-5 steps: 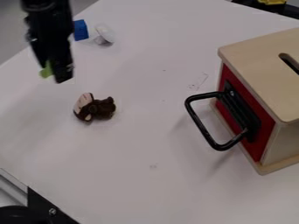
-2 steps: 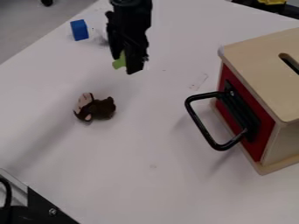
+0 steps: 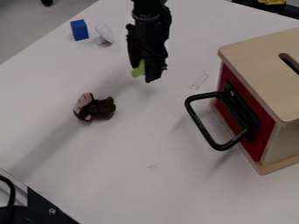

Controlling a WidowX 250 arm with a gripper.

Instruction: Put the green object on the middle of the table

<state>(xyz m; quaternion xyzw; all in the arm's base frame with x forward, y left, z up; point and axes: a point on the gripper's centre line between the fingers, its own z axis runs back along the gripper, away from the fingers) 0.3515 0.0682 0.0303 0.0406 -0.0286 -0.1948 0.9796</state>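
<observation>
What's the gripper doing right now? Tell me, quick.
Gripper: closed on the green object, holding it over the table.

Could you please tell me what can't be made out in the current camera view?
Full shape of the green object: camera view, partly hidden by the gripper.
Far right of the wooden box: camera view, cut off by the right edge.
Box interior: camera view, hidden by its walls.
</observation>
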